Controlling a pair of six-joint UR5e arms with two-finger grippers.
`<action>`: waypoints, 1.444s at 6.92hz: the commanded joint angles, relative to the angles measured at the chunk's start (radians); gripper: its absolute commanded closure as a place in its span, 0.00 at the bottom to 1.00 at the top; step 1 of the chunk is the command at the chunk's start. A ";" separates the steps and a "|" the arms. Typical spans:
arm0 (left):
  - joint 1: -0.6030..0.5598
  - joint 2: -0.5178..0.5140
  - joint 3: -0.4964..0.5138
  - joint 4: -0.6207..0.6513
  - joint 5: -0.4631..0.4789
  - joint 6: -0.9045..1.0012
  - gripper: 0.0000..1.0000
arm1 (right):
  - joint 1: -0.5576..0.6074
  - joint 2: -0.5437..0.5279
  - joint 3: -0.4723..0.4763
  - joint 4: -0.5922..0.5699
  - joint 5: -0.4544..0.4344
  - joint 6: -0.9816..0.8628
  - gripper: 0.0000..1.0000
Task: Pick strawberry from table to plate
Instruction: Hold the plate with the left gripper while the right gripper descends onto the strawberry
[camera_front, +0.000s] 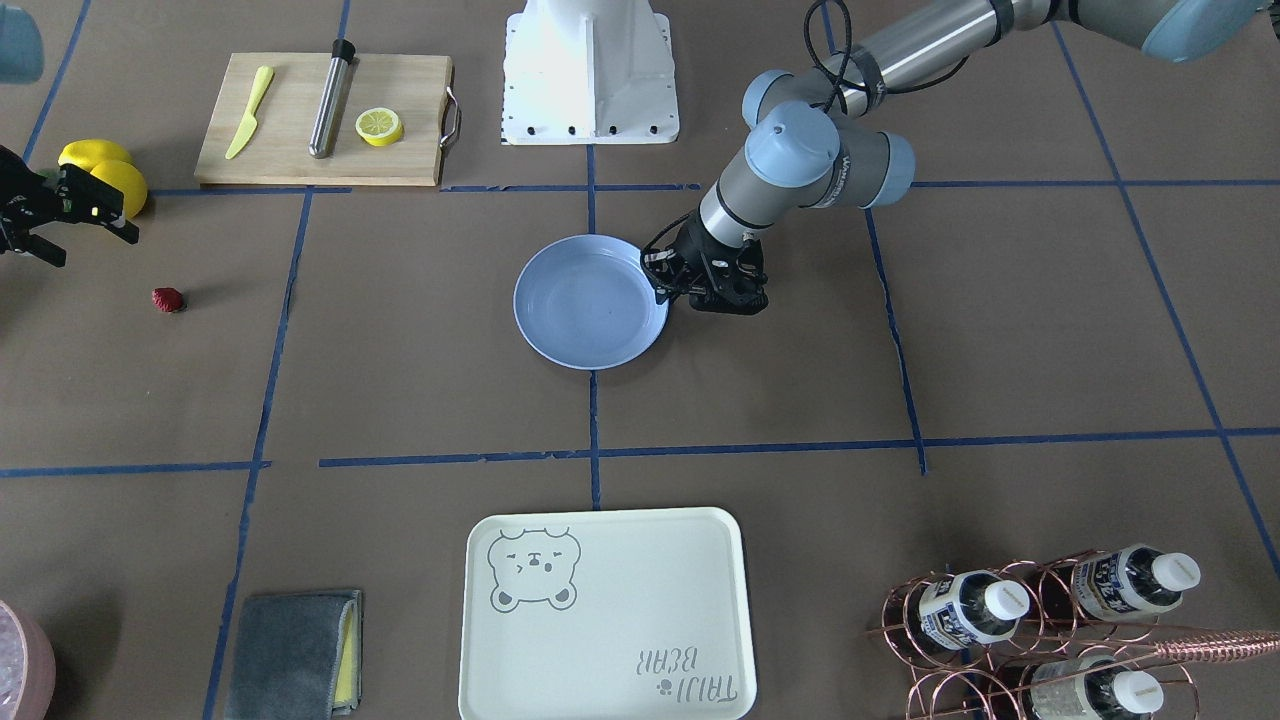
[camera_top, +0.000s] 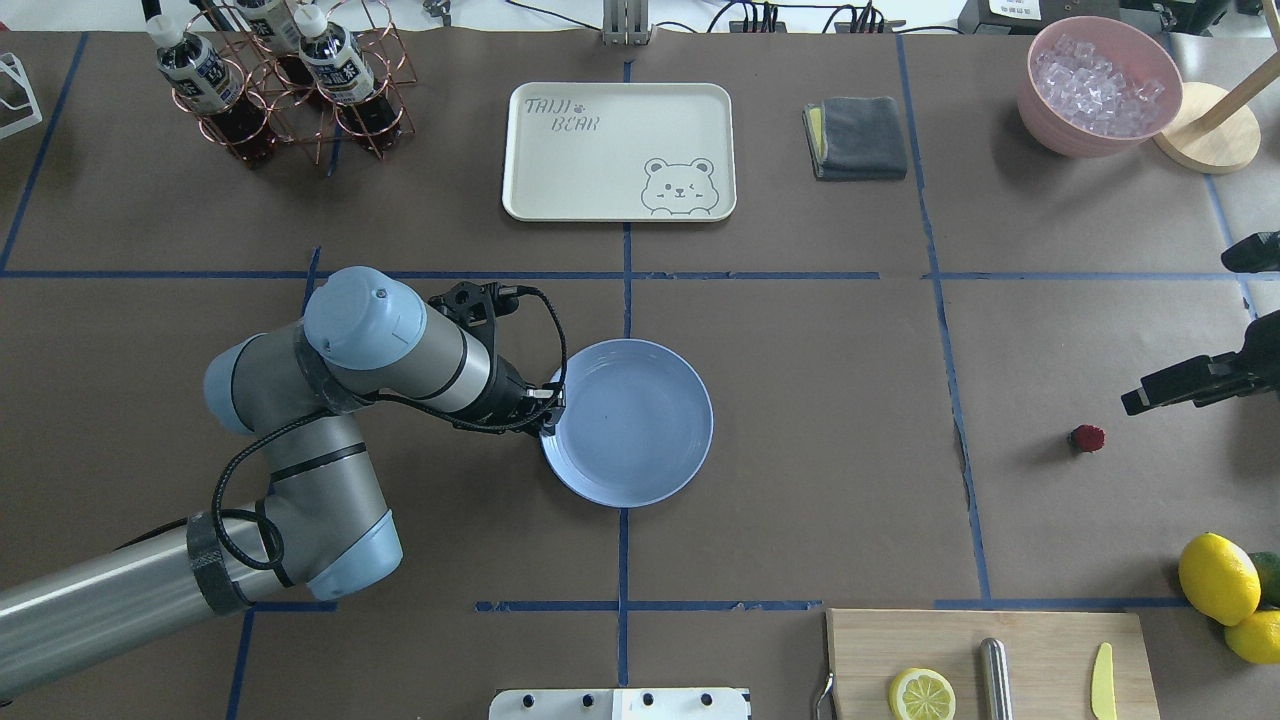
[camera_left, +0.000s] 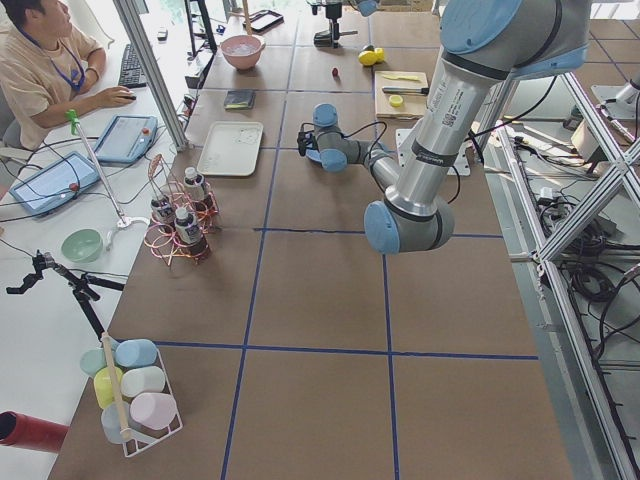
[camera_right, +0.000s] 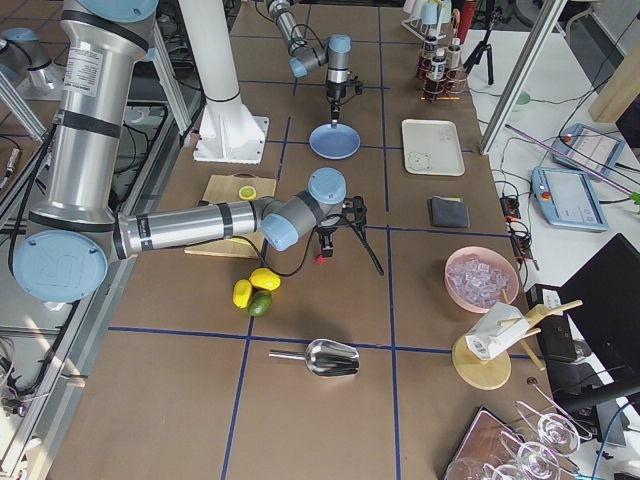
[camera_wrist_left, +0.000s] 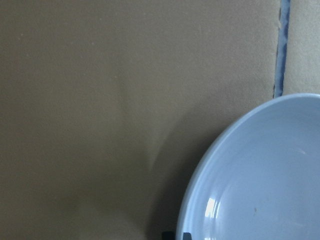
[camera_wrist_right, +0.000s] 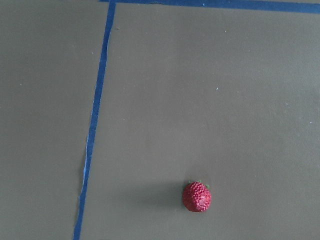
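- No part of the transfer is done: the strawberry (camera_front: 168, 299) lies on the desk (camera_front: 400, 380), well apart from the plate (camera_front: 590, 340), in which nothing is seen.
- The berry is found toward the robot's right end of the desk, just beyond a blue tape line, with the lemons (camera_front: 105, 170) near it.
- The right gripper (camera_front: 88, 238) is held above the desk near the berry, not touching it. Its jaws are spread and nothing is held.
- The left gripper (camera_top: 545, 400) is placed at the plate's rim on the robot's left side. Whether the rim is clamped cannot be told.
- Everything is judged to be left: the descent, the grasp, the lift, the carry to the middle of the desk and the release over the plate.
- The berry is laid on its side. In the right wrist view its short long axis runs roughly up and down, with the green leafy end toward the top edge and the rounded tip toward the bottom.
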 joint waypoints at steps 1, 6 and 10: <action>-0.003 0.001 -0.009 -0.004 -0.002 -0.001 0.31 | -0.140 -0.002 -0.004 -0.002 -0.173 0.050 0.00; -0.005 0.002 -0.017 -0.006 0.001 -0.001 0.27 | -0.252 0.006 -0.067 0.003 -0.296 0.124 0.02; -0.005 0.002 -0.017 -0.006 0.001 -0.003 0.27 | -0.257 0.066 -0.139 0.002 -0.313 0.119 0.10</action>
